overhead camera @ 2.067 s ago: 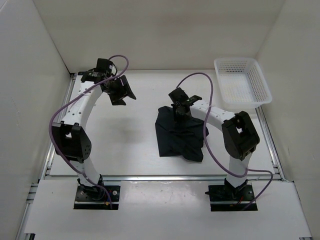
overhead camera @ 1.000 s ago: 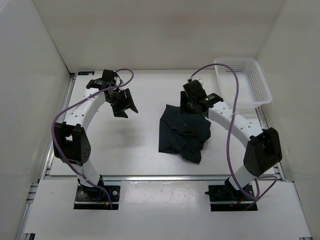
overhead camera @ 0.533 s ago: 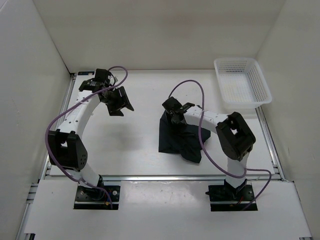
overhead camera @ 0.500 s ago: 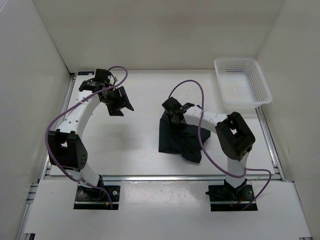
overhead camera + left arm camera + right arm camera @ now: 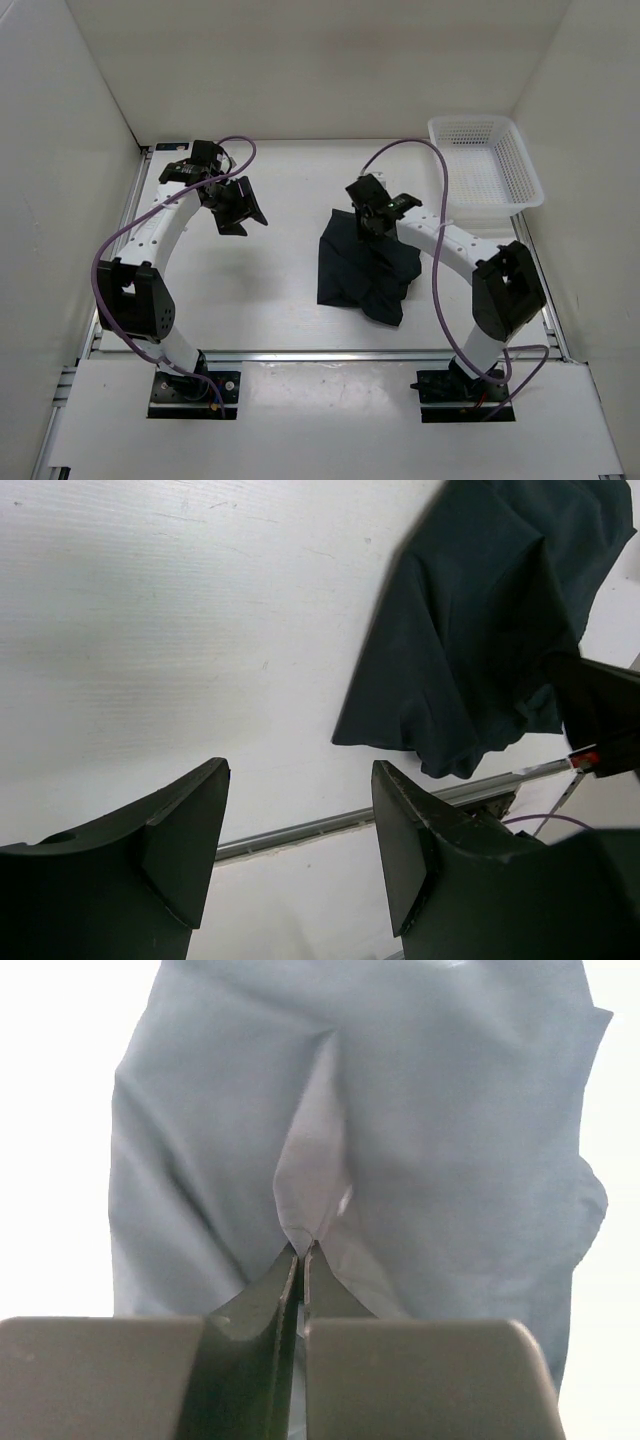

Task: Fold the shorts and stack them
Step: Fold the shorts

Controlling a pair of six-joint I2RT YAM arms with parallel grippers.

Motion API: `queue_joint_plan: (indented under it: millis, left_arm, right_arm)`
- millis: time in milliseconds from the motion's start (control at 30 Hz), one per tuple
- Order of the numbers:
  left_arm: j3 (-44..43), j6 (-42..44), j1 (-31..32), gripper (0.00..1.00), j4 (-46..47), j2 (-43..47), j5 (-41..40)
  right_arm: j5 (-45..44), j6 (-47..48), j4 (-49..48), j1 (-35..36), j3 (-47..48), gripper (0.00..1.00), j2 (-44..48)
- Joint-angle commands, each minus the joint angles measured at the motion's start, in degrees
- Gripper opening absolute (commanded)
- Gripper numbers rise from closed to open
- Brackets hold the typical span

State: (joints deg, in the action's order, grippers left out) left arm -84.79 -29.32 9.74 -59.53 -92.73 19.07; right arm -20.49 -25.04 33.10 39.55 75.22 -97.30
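The dark navy shorts (image 5: 360, 275) lie crumpled in a heap right of the table's middle. My right gripper (image 5: 372, 226) sits at the heap's far edge, shut on a pinched ridge of the fabric. In the right wrist view its tips (image 5: 303, 1247) meet on that raised fold of the shorts (image 5: 450, 1160). My left gripper (image 5: 238, 208) hangs open over the far left of the table, well apart from the cloth. The left wrist view shows its fingers (image 5: 190, 820) spread with nothing between them, and the shorts (image 5: 470, 630) off to the upper right.
A white mesh basket (image 5: 520, 165) stands at the far right corner, flat on the table by the wall. White walls close in the table on three sides. A metal rail (image 5: 330, 354) runs along the near edge. The right arm's purple cable (image 5: 440, 190) arcs above the shorts.
My right gripper has risen a little. The left arm has barely moved.
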Motion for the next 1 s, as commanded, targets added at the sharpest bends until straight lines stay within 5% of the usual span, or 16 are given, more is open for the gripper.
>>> queue_joint_plan:
  millis: [0, 200, 433, 567, 633, 767, 967]
  left_arm:
    - [0.1, 1.1, -0.2, 0.7, 0.2, 2.9, -0.2]
    - [0.6, 1.6, -0.2, 0.7, 0.2, 2.9, 0.3]
    - [1.6, 1.6, -0.2, 0.7, 0.7, 1.8, 1.4]
    - [2.2, 2.2, -0.2, 0.7, 0.7, 1.3, 1.4]
    - [2.7, 2.2, -0.2, 0.7, 1.3, 1.3, 1.4]
    - [2.2, 2.2, 0.4, 0.7, 1.8, -0.3, 2.0]
    - [-1.1, -1.6, 9.2, 0.7, 4.8, -6.2, 2.6]
  right_arm:
    - [-1.5, 0.9, 2.0, -2.9, 1.7, 0.01, 1.5]
    - [-0.4, 1.5, 1.3, -12.3, 5.9, 0.01, -0.3]
    - [-0.8, 1.5, 1.7, -17.5, 22.9, 0.01, -13.2]
    - [-1.6, -0.5, 8.5, -18.0, 30.2, 0.78, -18.4]
    - [-3.1, -1.2, 6.9, -17.3, 27.0, 0.84, -15.7]
    - [-3.6, -3.1, 5.2, -16.8, 13.4, 0.83, -4.5]
    - [-1.1, -5.9, 3.9, -15.6, -4.2, 0.53, 12.1]
